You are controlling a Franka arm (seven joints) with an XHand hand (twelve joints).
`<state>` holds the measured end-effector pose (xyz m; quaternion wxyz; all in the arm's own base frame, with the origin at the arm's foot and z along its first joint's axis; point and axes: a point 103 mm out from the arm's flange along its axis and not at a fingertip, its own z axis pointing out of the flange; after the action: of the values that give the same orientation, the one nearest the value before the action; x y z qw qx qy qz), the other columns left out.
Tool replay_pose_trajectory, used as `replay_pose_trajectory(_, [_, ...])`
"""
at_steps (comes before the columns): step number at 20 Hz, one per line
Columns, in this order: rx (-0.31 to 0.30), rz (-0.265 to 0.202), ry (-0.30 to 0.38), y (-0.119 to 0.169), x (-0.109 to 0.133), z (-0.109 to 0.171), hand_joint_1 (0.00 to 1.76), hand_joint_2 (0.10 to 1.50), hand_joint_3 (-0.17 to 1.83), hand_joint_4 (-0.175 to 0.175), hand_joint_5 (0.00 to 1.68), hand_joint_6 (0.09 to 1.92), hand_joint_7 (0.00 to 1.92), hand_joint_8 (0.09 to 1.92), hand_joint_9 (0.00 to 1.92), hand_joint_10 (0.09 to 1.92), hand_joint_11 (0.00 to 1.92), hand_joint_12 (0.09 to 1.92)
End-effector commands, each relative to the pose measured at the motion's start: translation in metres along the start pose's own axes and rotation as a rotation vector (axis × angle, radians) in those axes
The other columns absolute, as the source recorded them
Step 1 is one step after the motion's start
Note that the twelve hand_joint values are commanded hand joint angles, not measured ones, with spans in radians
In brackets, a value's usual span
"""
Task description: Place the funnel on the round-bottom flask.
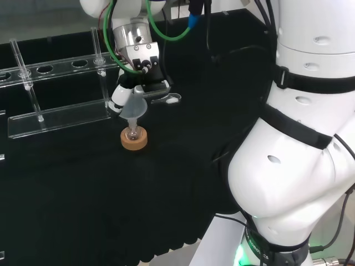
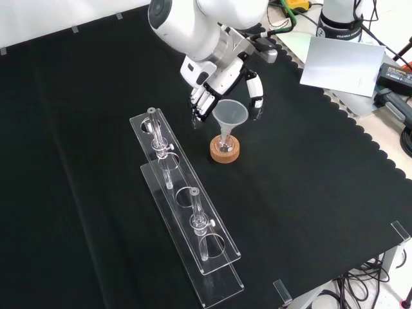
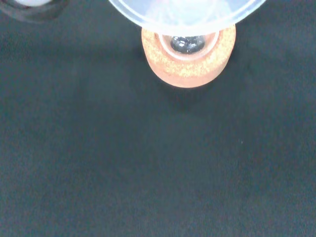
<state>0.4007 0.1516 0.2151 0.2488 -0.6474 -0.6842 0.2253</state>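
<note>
A clear plastic funnel stands upright with its stem in the neck of a small round-bottom flask, which rests in a cork ring on the black cloth. The front view shows the funnel over the cork ring. The hand hovers just above and around the funnel's cone. Its fingers hang on one side and the thumb on the other, relaxed, with small gaps to the rim. In the wrist view the funnel covers the flask's mouth in the cork ring.
A long clear test-tube rack with a few tubes lies left of the flask in the front view, and behind it at the left in the head view, rack. The arm's white links stand at the head view's right.
</note>
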Motion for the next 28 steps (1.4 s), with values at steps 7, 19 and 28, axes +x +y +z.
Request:
replay_pose_trajectory(7, [-0.1, -0.026, 0.021, -0.024, -0.01, -0.033, 0.61, 0.66, 0.32, -0.068, 0.13, 0.09, 0.0, 0.45, 0.09, 0.84, 0.15, 1.54])
replay_pose_trajectory(19, [-0.171, -0.018, 0.053, -0.037, -0.047, -0.053, 0.67, 0.67, 0.33, -0.068, 0.25, 0.09, 0.13, 0.71, 0.35, 0.74, 0.32, 1.47])
replay_pose_trajectory(28, [-0.201, 0.01, 0.091, -0.04, -0.086, -0.059, 0.7, 0.67, 0.34, -0.066, 0.28, 0.09, 0.18, 0.71, 0.41, 0.71, 0.34, 1.44])
